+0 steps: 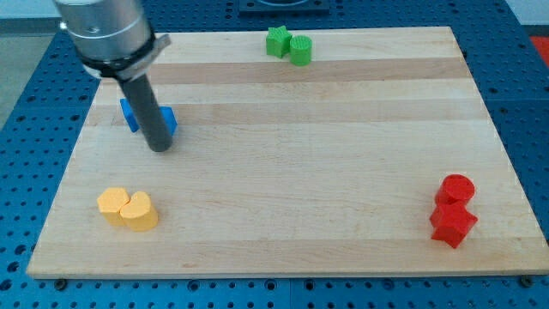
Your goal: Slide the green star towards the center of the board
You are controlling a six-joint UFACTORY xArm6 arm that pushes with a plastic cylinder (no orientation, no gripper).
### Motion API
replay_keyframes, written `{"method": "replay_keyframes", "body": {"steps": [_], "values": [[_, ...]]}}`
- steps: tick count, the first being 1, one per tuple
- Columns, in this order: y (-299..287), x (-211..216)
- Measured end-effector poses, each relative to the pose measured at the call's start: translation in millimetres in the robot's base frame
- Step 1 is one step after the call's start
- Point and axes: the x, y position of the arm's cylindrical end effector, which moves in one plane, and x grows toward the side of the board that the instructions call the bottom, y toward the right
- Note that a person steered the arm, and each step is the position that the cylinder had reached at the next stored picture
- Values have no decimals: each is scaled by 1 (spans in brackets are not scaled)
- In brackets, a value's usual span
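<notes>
The green star (276, 40) lies near the view's top edge of the wooden board (292, 172), a little right of its middle. A green cylinder (300, 50) touches the star's right side. My tip (160, 148) is on the board at the view's left, far from the star. It stands right in front of the blue blocks (166, 121) and partly hides them, so their shapes cannot be made out.
Two yellow blocks (127, 209) sit together at the lower left, the right one heart-shaped. A red cylinder (456, 188) and a red star (452, 223) sit together at the lower right. Blue perforated table surrounds the board.
</notes>
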Motion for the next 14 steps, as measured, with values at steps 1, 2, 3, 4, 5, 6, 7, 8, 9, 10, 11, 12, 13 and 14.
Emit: {"method": "replay_keyframes", "body": {"steps": [1,2,3,4,5,6,7,8,9,10,11,12,13,14], "values": [[67,8],[116,-6],[120,-46],[105,-90],[84,-134],[69,-176],[65,-214],[77,-244],[99,-255],[127,-253],[144,-255],[158,-254],[159,-252],[158,-242]]}}
